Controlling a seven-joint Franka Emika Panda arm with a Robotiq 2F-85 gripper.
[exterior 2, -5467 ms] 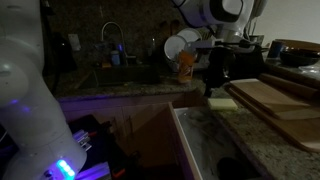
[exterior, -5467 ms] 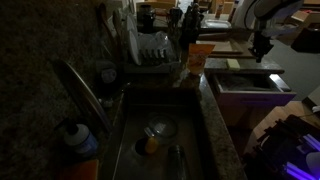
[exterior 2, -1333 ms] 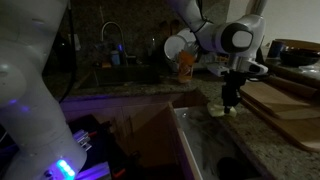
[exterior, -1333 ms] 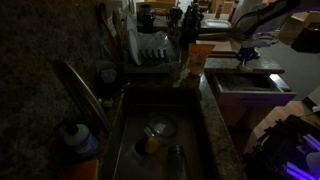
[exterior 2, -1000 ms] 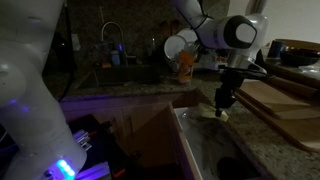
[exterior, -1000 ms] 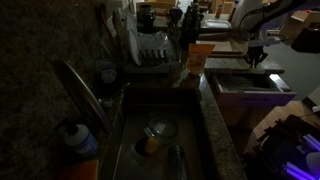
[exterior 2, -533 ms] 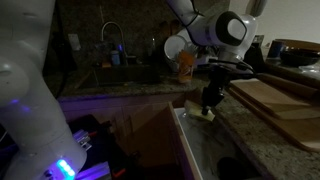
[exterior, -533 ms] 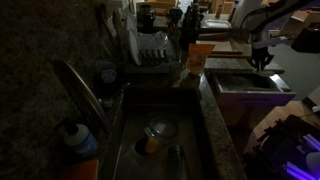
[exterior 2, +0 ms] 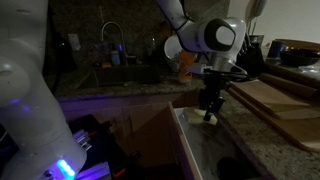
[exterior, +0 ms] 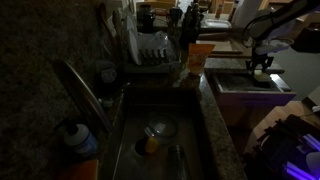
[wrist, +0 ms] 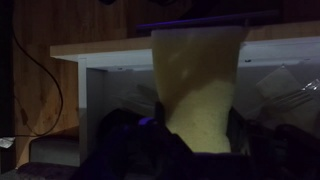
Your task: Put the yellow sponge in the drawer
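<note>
1. The gripper's (exterior 2: pixel 210 109) fingers are half open and opening, letting go of one end of the yellow sponge (wrist: pixel 198 85).
2. In the wrist view the sponge's long axis runs straight out from the fingers — its free end points up.
3. It is set down in the open drawer (exterior 2: pixel 195 141).
4. Wooden cutting boards (exterior 2: pixel 275 100) lie beside the drawer on the counter — the sink (exterior: pixel 133 115) is well apart.

text: none legible | labels: none | frames too dark

Granite counter (exterior 2: pixel 255 142) carries stacked wooden cutting boards (exterior 2: pixel 276 98), dish rack (exterior: pixel 152 55)
</note>
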